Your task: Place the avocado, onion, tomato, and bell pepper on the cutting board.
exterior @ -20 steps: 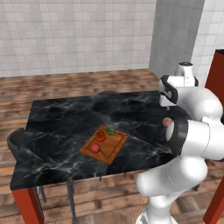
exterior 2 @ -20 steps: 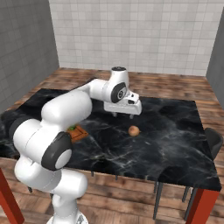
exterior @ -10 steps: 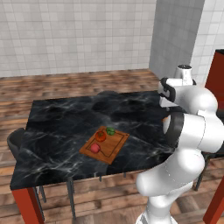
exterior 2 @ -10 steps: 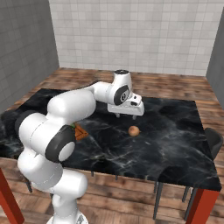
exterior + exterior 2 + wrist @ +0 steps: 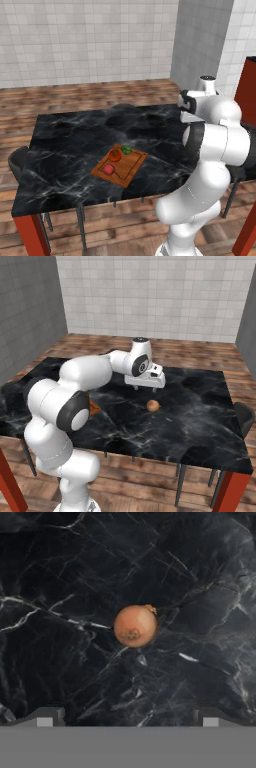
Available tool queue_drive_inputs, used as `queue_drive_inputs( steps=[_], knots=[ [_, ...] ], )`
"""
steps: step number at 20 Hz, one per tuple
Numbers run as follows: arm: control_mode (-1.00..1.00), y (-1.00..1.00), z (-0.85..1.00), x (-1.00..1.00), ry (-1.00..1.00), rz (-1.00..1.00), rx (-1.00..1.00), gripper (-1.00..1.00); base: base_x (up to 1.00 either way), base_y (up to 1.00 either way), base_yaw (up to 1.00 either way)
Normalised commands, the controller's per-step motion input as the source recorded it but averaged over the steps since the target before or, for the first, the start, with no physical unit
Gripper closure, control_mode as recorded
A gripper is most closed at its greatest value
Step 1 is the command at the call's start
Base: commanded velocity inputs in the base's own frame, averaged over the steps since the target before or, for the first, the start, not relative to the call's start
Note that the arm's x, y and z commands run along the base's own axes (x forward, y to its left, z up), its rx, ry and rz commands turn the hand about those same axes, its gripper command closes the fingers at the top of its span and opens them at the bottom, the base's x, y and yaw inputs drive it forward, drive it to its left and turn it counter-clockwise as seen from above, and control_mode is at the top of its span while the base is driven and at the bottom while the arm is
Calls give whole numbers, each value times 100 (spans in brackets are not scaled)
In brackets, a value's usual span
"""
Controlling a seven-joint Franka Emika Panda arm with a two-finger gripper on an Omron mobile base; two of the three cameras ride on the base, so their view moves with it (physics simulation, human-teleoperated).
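Observation:
The pale orange-brown onion [image 5: 153, 405] [image 5: 135, 626] lies alone on the black marble table [image 5: 200, 421]. My gripper [image 5: 145, 388] [image 5: 128, 719] hovers open above the table just behind the onion, nothing between its fingertips [image 5: 50, 717]. Farther left lies the brown cutting board [image 5: 131, 169], of which one corner [image 5: 93, 407] peeks out behind my arm. On the board rest the green avocado [image 5: 126, 149], the orange-red tomato [image 5: 115, 155] and the red bell pepper [image 5: 109, 169].
A dark chair [image 5: 245, 416] stands at the table's right end and another chair [image 5: 20, 160] at its left end. Red table legs [image 5: 225, 491] mark the front corners. Tiled walls rise behind the table.
The hand has drifted a little to the right and lower, toward the onion. The jaws stayed open and the produce has not moved.

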Motion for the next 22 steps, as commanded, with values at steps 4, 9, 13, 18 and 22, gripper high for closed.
queue_drive_inputs(
  steps=[4, 9, 13, 18, 22],
  knots=[
    [-100, -3, -13, 16, 0, 0, 0, -100, 0, 0, 0],
    [-100, -4, -16, 21, 0, 0, 0, -100, 0, 0, 0],
    [-100, -6, -13, 18, 0, 0, 0, -100, 0, 0, 0],
    [-100, -15, -13, 10, 0, 0, 0, -100, 0, 0, 0],
    [-100, -16, -16, 17, 0, 0, 0, -100, 0, 0, 0]
  ],
)
